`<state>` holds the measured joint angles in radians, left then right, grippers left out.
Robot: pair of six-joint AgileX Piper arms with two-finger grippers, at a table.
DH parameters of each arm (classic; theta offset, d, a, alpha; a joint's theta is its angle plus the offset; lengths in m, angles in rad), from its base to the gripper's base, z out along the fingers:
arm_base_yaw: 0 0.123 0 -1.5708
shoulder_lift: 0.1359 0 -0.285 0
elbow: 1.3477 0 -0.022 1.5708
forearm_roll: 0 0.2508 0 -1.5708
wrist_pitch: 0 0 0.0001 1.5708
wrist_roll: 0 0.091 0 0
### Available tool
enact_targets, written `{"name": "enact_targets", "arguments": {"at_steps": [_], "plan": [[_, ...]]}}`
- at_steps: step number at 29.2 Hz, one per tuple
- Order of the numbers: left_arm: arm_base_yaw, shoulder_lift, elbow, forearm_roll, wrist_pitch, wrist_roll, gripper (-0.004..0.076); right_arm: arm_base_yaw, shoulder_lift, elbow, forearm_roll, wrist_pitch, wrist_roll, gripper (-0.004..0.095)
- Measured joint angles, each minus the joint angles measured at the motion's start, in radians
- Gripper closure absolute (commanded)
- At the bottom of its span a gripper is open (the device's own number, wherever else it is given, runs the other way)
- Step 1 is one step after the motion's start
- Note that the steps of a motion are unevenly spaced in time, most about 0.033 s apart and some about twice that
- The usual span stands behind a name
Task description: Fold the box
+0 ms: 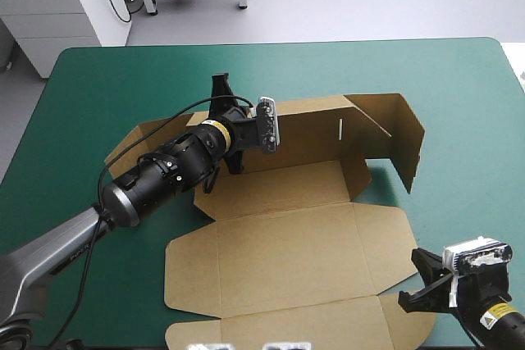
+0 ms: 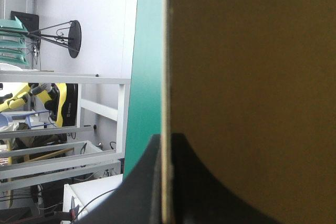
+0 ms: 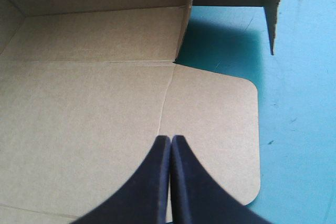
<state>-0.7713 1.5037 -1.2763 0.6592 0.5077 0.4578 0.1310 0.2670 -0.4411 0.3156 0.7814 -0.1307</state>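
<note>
The far wall of the brown box point(image 1: 279, 243) and both its side flaps stand, midway on the table point(image 1: 98, 79); other panels lie flat. Left gripper point(image 2: 167, 142) pinches the far wall's edge; right gripper point(image 3: 171, 141) closed, empty, above the near-right flap.

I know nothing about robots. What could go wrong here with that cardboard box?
The left gripper pinches just the edge of the raised back wall of the box; it might slip and drop flat. The standing side flaps are untucked and may swing away. The right gripper, shut over the flat rounded flap, seems to hold nothing down, so the box could slide.
</note>
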Motion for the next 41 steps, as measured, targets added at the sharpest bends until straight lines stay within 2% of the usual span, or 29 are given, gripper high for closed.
{"name": "enact_targets", "arguments": {"at_steps": [7, 12, 17, 21, 26, 34, 39, 41], "plan": [[-0.013, 0.000, 0.003, 0.057, 0.005, -0.031, 0.0733, 0.000, 0.003, -0.006, 0.002, -0.052, 0.036, 0.0922], [-0.044, 0.000, 0.007, 0.120, -0.019, -0.034, 0.0733, 0.000, 0.062, -0.084, -0.019, -0.059, 0.043, 0.0922], [-0.077, 0.000, 0.040, 0.202, -0.048, -0.052, 0.0733, 0.000, 0.208, -0.216, -0.065, -0.062, 0.044, 0.0922], [-0.080, 0.000, 0.074, 0.325, -0.052, -0.190, 0.0733, 0.000, 0.361, -0.345, -0.073, -0.051, 0.046, 0.0922], [-0.080, 0.000, 0.124, 0.498, -0.056, -0.360, 0.0733, 0.000, 0.541, -0.515, -0.073, -0.002, 0.042, 0.0922], [-0.080, 0.000, 0.174, 0.631, -0.078, -0.510, 0.0733, 0.000, 0.855, -0.860, -0.106, 0.108, 0.023, 0.0922], [-0.080, 0.000, 0.176, 0.653, -0.083, -0.549, 0.0733, 0.000, 1.097, -1.115, -0.128, 0.217, 0.018, 0.0922], [-0.080, 0.000, 0.176, 0.655, -0.083, -0.561, 0.0733, 0.000, 1.252, -1.263, -0.125, 0.293, 0.015, 0.0922]]}}
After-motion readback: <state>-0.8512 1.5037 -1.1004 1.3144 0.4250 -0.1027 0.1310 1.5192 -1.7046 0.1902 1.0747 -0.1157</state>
